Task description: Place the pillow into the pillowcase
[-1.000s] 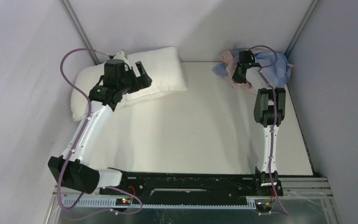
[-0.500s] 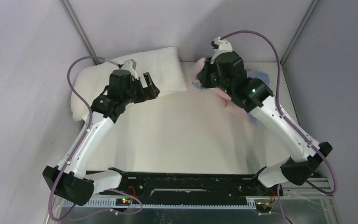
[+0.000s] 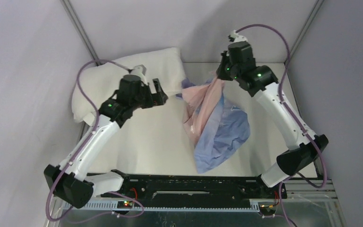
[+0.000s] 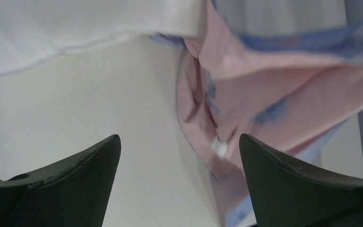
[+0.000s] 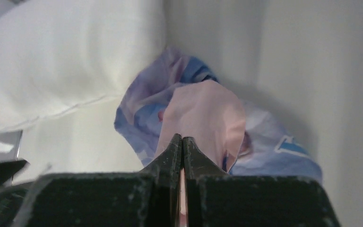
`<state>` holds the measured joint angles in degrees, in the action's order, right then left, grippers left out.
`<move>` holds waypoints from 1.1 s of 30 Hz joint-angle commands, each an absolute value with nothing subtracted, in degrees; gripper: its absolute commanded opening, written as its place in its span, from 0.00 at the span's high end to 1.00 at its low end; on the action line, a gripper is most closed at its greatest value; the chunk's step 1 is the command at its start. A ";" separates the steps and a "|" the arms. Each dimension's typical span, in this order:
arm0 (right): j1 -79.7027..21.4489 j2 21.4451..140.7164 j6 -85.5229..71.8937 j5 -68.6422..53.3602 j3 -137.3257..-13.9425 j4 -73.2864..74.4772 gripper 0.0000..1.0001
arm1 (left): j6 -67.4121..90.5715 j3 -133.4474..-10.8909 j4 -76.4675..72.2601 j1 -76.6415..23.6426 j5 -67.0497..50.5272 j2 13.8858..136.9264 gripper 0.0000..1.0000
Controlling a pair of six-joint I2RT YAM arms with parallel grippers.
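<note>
your right arm has swung in from the far right corner since a second ago, and it has pulled the pillowcase (image 3: 220, 125) up and over toward the middle of the bench (image 3: 146, 142). your left arm has come off the pillow (image 3: 163, 61) and moved toward the middle too.

now your right pincer (image 3: 223, 72) sits at about 1 o'clock on the bench. it is pinched tight on a pink fold of the pillowcase, and in the right wrist view the two tips (image 5: 183, 142) press together with pink cloth between them. the cloth hangs down from there, pink up high and blue spreading out toward 6 o'clock.

your left pincer (image 3: 159, 93) is wide open and holds nothing. it hangs over the bench, and the pillowcase is just at its 3 o'clock, not touching.

the pillow lies at 11 o'clock, by the back wall. its right end is close to the pillowcase.
</note>
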<state>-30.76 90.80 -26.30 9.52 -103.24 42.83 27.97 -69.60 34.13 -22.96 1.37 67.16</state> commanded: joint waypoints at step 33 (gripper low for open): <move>-13.27 84.09 -21.00 18.91 -125.82 56.28 1.00 | 27.44 -72.04 39.20 -26.75 20.02 76.39 1.00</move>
